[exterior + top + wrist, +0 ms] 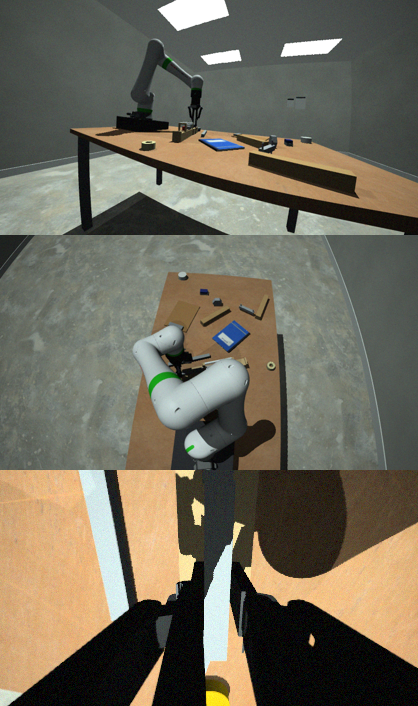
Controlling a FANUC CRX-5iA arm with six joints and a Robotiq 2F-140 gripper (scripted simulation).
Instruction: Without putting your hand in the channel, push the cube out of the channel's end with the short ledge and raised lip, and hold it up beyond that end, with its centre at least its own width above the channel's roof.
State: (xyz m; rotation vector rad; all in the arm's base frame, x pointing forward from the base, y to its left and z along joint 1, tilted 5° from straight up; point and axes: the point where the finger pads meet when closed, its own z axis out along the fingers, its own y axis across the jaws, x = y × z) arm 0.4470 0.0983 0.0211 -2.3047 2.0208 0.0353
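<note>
My gripper [179, 374] [195, 125] [216, 577] points down beside the channel's far end in the exterior view. It is shut on a long grey bar [217, 630], which runs forward from between the fingers over or into the channel; its tip is hidden. The wooden channel [242, 362] [181, 136] [189, 537] is partly covered by my arm in the top view. A red patch, seemingly the cube [183, 128], shows under the channel's roof toward its near end in the exterior view. The cube is hidden in the other views.
A loose grey bar [201, 357] [203, 133] [106, 550] lies alongside the channel. A yellow round thing [217, 698] is just behind the held bar's rear end. A blue book [231, 335] [220, 144], wooden beams [215, 316] [301, 171] and a tape roll [272, 365] [148, 145] lie farther off.
</note>
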